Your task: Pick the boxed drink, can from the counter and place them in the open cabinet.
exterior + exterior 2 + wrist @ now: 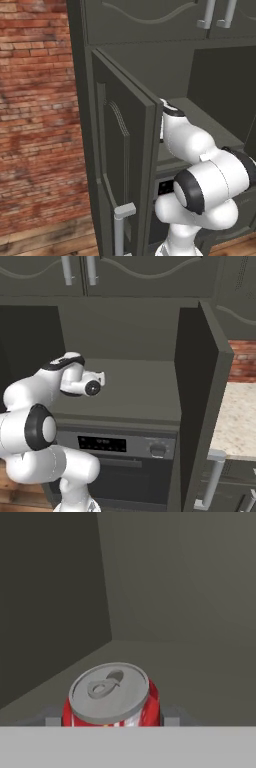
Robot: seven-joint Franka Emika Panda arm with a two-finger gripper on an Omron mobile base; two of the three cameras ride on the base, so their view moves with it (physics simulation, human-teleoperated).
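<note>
we saw the can (111,698) from the hand camera, red with a silver top and pull tab, standing between the two finger tips of the gripper (112,717), which sat close against its sides; we judged the pincer closed on the can's body, low down. whether the can rested on the shelf floor or hung just above it, we could not tell. it looked light, rigid and smooth, so we judged a firm squeeze across the round wall, below the rim, to be the safe hold; the thin wall could dent under too much force, and the glossy surface could slip if the hand tilted.

beyond the can lay the bare grey floor of the open cabinet (135,391), with a back wall and a side wall meeting in a corner well behind it. so there was free room ahead of the can and to both sides.

nearer than the can, the bay's front lip stood above an oven panel (115,445). the left door (122,165) and the right door (200,401) stood swung out, flanking the arm, and we judged them the edges to mind when backing out.
</note>
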